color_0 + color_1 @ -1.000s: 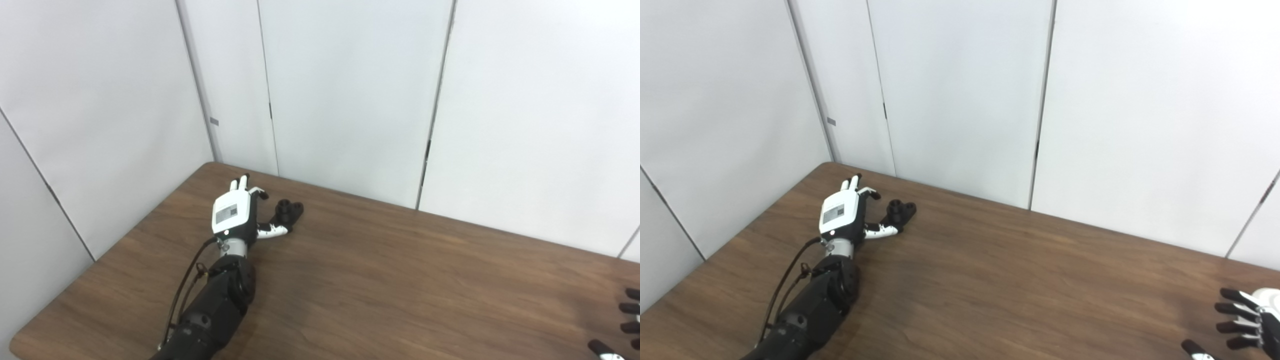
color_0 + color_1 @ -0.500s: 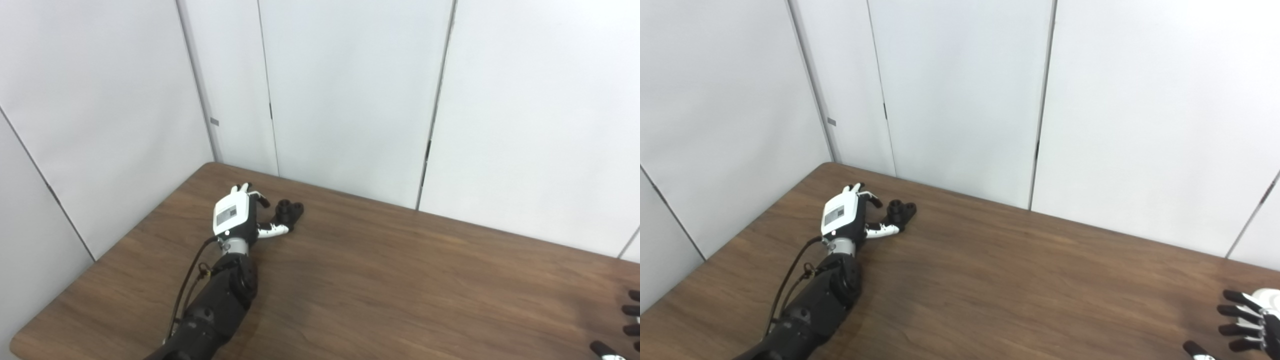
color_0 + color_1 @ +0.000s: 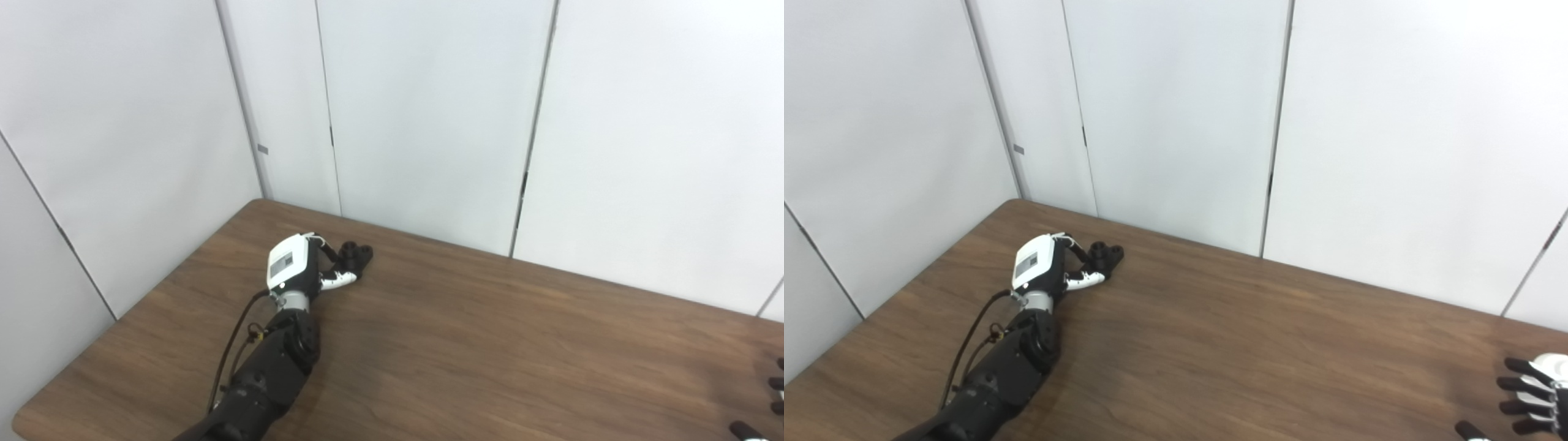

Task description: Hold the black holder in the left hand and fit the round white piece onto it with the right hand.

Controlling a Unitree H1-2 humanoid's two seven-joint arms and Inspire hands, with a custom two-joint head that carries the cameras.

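Observation:
The black holder (image 3: 357, 254) lies on the brown table (image 3: 490, 343) near its far left corner. My left hand (image 3: 297, 266) is beside it on the left, with the fingers curled over onto it and the thumb pressed against its near side. The holder still rests on the table. My right hand (image 3: 1528, 398) hovers at the bottom right corner with its fingers spread and nothing in them; only the fingertips show in the left eye view. A round white piece shows in part by the right hand, at the right edge of the right eye view.
White wall panels (image 3: 429, 110) stand right behind the table's far edge and along its left side. The table's left edge (image 3: 141, 306) runs close to my left forearm (image 3: 269, 367).
My left hand's fingers have curled from straight out onto the holder, and the hand has edged toward it. The right hand has slipped a little lower and further out of frame.

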